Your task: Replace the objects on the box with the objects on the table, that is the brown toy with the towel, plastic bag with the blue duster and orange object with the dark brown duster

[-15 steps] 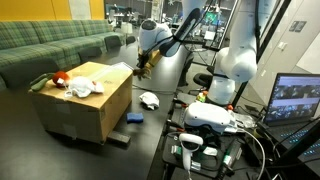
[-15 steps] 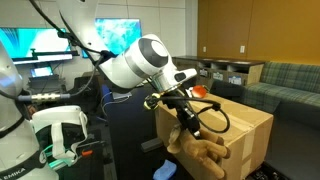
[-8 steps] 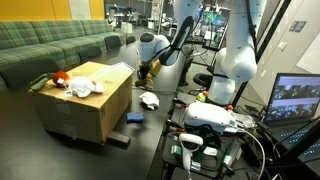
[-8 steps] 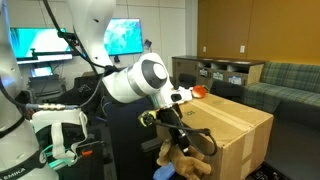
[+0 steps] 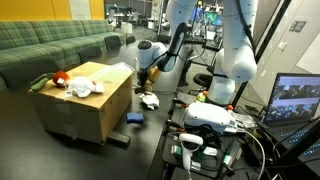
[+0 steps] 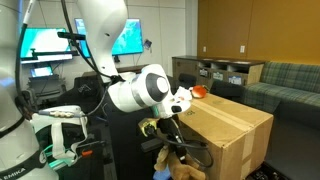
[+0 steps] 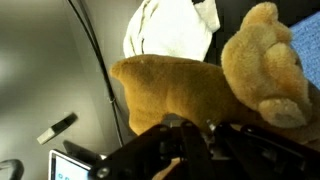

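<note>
The dark counter (image 5: 150, 135) carries the tan box (image 5: 85, 105). Beside the box's end and low over the counter, the fingers (image 7: 185, 140) are clamped nearly shut on the brown toy (image 7: 185, 85), which hangs below them. Whether it touches the counter cannot be told. The white towel (image 5: 149, 100) lies on the counter just beside the toy. On the box top rest the plastic bag (image 5: 85, 88) and the orange object (image 5: 58, 77). The blue duster (image 5: 134, 118) lies on the counter near the box's foot.
</note>
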